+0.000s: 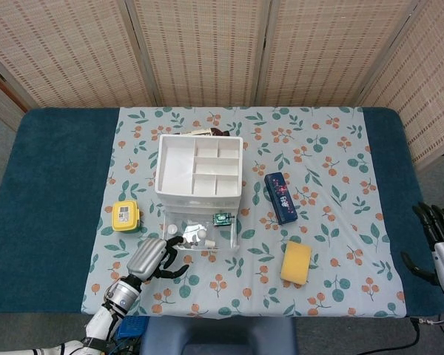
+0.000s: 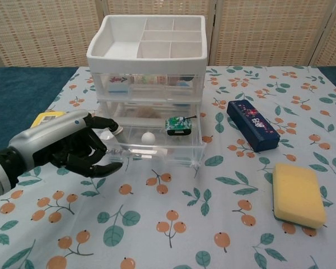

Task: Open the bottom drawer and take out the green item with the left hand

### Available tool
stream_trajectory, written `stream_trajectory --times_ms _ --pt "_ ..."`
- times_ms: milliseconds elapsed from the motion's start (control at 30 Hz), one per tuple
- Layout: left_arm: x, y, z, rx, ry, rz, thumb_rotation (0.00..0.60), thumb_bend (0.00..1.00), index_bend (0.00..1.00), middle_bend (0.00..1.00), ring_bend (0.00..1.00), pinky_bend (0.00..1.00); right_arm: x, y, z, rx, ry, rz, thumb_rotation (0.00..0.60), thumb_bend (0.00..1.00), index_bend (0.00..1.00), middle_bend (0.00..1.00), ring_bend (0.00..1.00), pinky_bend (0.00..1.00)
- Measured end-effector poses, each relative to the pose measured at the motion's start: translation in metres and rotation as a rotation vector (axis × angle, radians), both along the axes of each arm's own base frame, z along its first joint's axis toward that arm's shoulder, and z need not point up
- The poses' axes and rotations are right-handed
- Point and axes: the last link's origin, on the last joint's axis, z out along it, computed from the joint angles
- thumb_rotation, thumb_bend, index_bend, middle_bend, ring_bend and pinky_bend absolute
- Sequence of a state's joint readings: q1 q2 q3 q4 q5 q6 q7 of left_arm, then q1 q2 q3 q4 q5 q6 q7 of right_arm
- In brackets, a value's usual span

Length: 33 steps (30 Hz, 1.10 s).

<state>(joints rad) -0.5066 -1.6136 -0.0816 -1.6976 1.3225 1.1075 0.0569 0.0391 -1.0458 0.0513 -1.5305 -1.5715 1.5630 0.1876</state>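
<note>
Near the lower left of the chest view, my left robot hand [image 2: 78, 148] curls its fingers around the front left corner of the clear bottom drawer [image 2: 157, 147], which stands pulled out from the white drawer unit [image 2: 146, 56]. Inside it, the green toy tank [image 2: 177, 124] sits right of a small white ball [image 2: 148, 137]. At the far right edge of the head view, my right robot hand [image 1: 438, 244] hangs empty, fingers apart, off the tabletop [image 1: 52, 192].

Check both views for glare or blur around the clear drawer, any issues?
Chest view: sharp, lighting even; the bottom drawer has mild highlights on its clear front, and the green item reads clearly. Head view: the drawer shows a bright reflective patch, the green item is tiny; the left hand casts only a soft shadow.
</note>
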Motion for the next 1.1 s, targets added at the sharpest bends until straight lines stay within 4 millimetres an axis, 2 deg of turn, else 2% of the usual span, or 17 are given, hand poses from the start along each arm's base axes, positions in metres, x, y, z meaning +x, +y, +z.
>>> stream_trajectory --times_ms 233,433,600,867,1100 --pt "-0.002 -0.003 0.000 -0.004 0.003 -0.004 0.600 0.28 0.41 0.82 0.94 1.00 0.000 0.000 0.000 0.000 0.001 -0.001 0.600 0.33 0.00 0.04 0.00 0.00" --pt "0.001 -0.005 0.003 -0.002 -0.005 -0.012 0.600 0.28 0.29 0.82 0.94 1.00 0.000 0.000 0.001 -0.001 0.001 0.001 0.600 0.33 0.00 0.04 0.00 0.00" --pt "0.001 -0.006 0.009 0.003 -0.003 -0.023 0.600 0.28 0.27 0.82 0.94 1.00 0.000 0.000 0.002 -0.005 0.000 0.001 0.600 0.33 0.00 0.04 0.00 0.00" --pt "0.001 -0.006 0.031 0.018 0.036 -0.079 0.600 0.28 0.27 0.82 0.94 1.00 0.001 0.000 0.006 -0.016 0.011 0.012 0.600 0.33 0.00 0.04 0.00 0.00" --pt "0.015 0.010 0.052 -0.001 0.075 -0.158 0.600 0.30 0.26 0.86 0.96 1.00 0.006 -0.001 0.012 -0.029 0.025 0.032 0.600 0.33 0.00 0.04 0.00 0.00"
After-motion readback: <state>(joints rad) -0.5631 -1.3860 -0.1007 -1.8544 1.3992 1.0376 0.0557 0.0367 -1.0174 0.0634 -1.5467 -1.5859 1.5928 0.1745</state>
